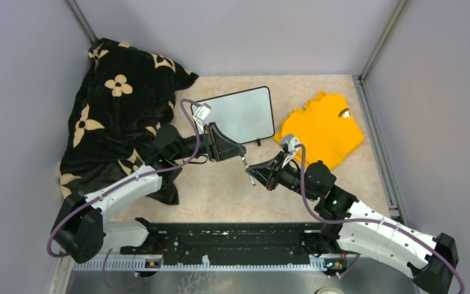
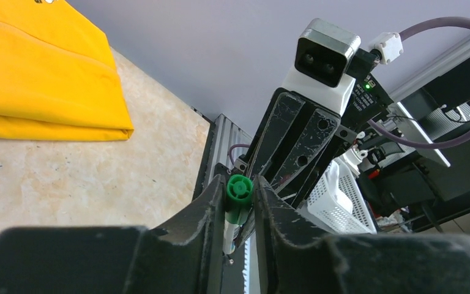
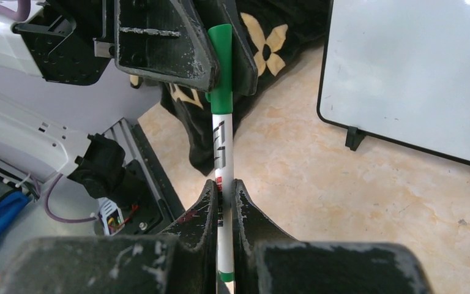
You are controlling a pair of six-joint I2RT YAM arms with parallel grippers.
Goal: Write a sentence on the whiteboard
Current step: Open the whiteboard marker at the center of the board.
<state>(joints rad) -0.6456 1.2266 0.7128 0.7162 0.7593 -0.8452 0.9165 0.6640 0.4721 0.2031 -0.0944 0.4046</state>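
Observation:
The whiteboard (image 1: 238, 114) lies flat at the middle back of the table, its surface blank; the right wrist view has it at the upper right (image 3: 416, 73). In front of it, a white marker (image 3: 222, 147) with a green cap (image 3: 221, 67) spans the gap between both grippers, above the table. My right gripper (image 3: 223, 184) is shut on the marker's white barrel. My left gripper (image 2: 240, 184) has its jaws against both sides of the green cap (image 2: 239, 188). From the top view the two grippers, left (image 1: 243, 156) and right (image 1: 254, 174), meet tip to tip.
A folded yellow shirt (image 1: 321, 128) lies right of the whiteboard. A black blanket with cream flowers (image 1: 116, 116) is heaped at the left, under the left arm. Grey walls close in the back and sides. A white basket (image 2: 336, 196) sits off the table.

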